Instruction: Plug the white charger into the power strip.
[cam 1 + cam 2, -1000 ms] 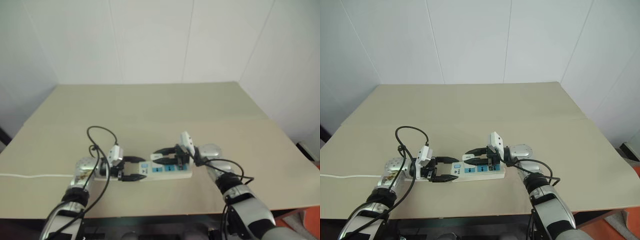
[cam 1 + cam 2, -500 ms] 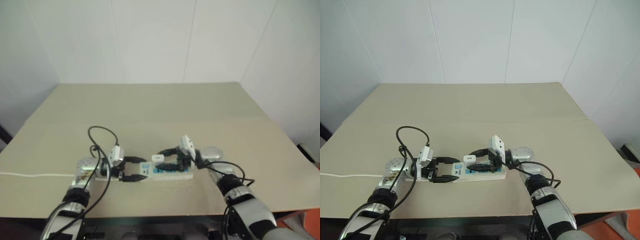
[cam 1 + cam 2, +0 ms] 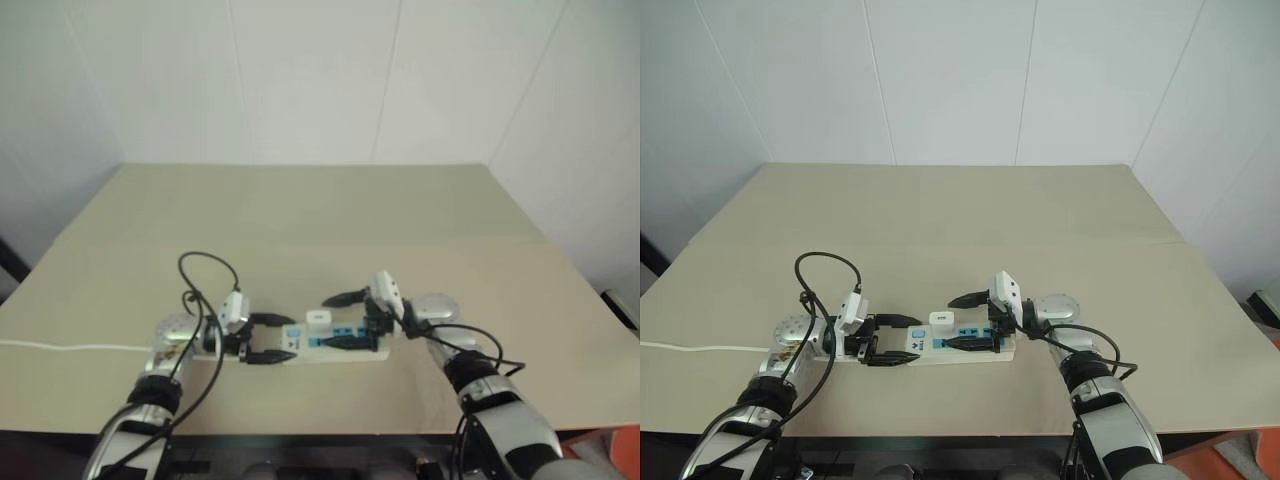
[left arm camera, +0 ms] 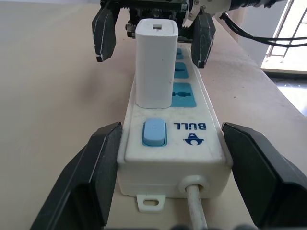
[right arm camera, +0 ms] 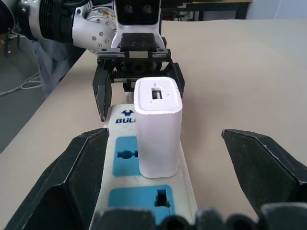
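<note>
A white charger stands plugged into a power strip on a tan table (image 3: 1060, 210).

The power strip (image 3: 970, 348) lies between both arms. The left gripper (image 3: 885, 341) brackets its cord end, apparently to steady it. The right gripper (image 3: 965, 320) gapes wide, empty, flanking the upright charger (image 3: 942, 319), which sits in the socket beside the switch.

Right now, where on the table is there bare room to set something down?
Free: the table from the power strip back to the far wall, and the stretch right of the right gripper. Crowded: the near middle, where both grippers flank the strip, the charger stands in it, and the left gripper straddles its cord end.
</note>
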Robot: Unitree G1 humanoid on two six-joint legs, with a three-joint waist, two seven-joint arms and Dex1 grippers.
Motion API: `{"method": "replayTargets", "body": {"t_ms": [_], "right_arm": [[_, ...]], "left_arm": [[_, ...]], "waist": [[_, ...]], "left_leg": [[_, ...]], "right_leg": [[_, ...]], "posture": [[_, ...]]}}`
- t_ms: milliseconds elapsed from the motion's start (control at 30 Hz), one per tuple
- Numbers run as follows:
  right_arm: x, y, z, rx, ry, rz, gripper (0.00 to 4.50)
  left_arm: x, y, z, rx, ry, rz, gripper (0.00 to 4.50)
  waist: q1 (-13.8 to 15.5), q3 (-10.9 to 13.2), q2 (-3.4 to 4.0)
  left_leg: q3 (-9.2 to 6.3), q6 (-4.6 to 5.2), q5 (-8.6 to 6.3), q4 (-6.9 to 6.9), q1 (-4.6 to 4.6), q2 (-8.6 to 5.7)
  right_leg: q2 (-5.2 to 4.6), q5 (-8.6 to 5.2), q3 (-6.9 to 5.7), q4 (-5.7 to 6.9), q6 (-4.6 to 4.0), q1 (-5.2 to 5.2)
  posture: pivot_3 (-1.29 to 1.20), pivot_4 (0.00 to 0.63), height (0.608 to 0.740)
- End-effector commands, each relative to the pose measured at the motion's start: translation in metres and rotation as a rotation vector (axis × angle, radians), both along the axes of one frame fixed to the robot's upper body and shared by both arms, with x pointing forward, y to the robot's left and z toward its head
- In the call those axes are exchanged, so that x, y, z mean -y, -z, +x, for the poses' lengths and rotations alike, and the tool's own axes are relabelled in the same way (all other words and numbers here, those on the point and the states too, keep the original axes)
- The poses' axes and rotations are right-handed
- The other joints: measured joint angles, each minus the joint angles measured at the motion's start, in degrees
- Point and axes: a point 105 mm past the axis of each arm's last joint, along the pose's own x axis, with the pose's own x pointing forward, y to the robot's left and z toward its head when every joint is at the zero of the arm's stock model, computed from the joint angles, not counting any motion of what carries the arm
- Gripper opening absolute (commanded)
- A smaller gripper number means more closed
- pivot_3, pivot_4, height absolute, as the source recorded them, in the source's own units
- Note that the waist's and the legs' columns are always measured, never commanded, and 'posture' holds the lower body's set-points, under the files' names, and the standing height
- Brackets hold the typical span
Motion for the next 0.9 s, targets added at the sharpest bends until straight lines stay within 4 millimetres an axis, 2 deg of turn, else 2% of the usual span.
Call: {"method": "replayTargets", "body": {"t_ms": [33,100,300,367,467,600,667,767,900], "right_arm": [[0.011,0.031,-0.013,-0.104,-0.008,-0.088,4.5],[0.012,0.03,-0.014,-0.103,-0.011,-0.088,4.5],[0.015,0.027,-0.014,-0.093,-0.027,-0.101,4.5],[0.016,0.023,-0.013,-0.077,-0.028,-0.093,4.5],[0.02,0.01,-0.013,0.009,-0.016,-0.073,4.5],[0.035,-0.021,-0.008,0.155,0.012,-0.051,4.5],[0.043,-0.035,-0.005,0.203,0.038,-0.036,4.5],[0.077,-0.065,-0.007,0.295,0.082,-0.077,4.5],[0.114,-0.082,-0.018,0.303,0.112,-0.222,4.5]], "left_arm": [[0.005,-0.001,-0.005,-0.037,0.041,-0.02,4.34],[0.005,-0.007,-0.007,-0.044,0.058,-0.037,4.48],[0.005,-0.035,-0.01,-0.023,0.074,-0.11,4.48],[0.002,-0.039,-0.011,-0.007,0.066,-0.11,4.48],[-0.008,-0.057,-0.019,-0.074,0.083,-0.156,4.48],[-0.019,-0.074,-0.02,-0.102,0.081,-0.183,4.48],[-0.022,-0.076,-0.018,-0.087,0.068,-0.177,4.48],[-0.035,-0.078,-0.012,-0.05,0.002,-0.132,4.48],[-0.055,-0.069,-0.015,-0.05,-0.036,0.005,4.48]], "waist": [[-0.1,0.1,-0.06],[-0.1,0.1,-0.17],[-0.2,0.2,-0.29],[-0.2,0.2,-0.29],[-0.3,0.6,-0.35],[0.0,1.4,-0.28],[0.1,1.7,-0.18],[0.2,2.2,-0.13],[0.1,2.3,-0.1]], "left_leg": [[0.01,0.03,0.02,0.01,-0.12,-0.01],[0.0,0.31,0.19,0.03,-0.53,-0.01],[0.01,0.31,0.19,-0.11,-0.71,0.0],[0.01,0.31,0.19,-0.16,-0.72,0.0],[0.01,0.31,0.19,-0.19,-0.74,0.0],[0.0,0.31,0.19,-0.14,-0.8,0.0],[0.01,0.31,0.19,-0.06,-0.9,-0.02],[0.01,0.31,0.19,-0.02,-1.23,-0.04],[0.01,0.31,0.2,-0.1,-1.77,-0.06]], "right_leg": [[0.01,0.0,0.04,0.01,0.0,-0.05],[0.07,0.03,0.04,0.09,-0.01,-0.31],[0.13,0.25,0.05,0.18,-0.02,-0.57],[0.13,0.23,0.04,0.16,-0.02,-0.59],[0.14,0.22,0.05,0.16,-0.02,-0.63],[0.11,0.02,0.02,0.16,0.32,-0.65],[0.08,0.02,0.02,0.14,0.37,-0.69],[0.08,0.26,0.01,0.11,0.06,-0.96],[0.1,0.29,0.02,0.13,0.11,-1.54]], "posture": [[0.0,0.15,0.74],[0.0,0.15,0.74],[0.0,0.15,0.74],[0.0,0.15,0.74],[0.0,0.15,0.74],[0.0,0.15,0.74],[0.0,0.15,0.74],[0.0,0.15,0.74],[0.0,0.15,0.74]]}}
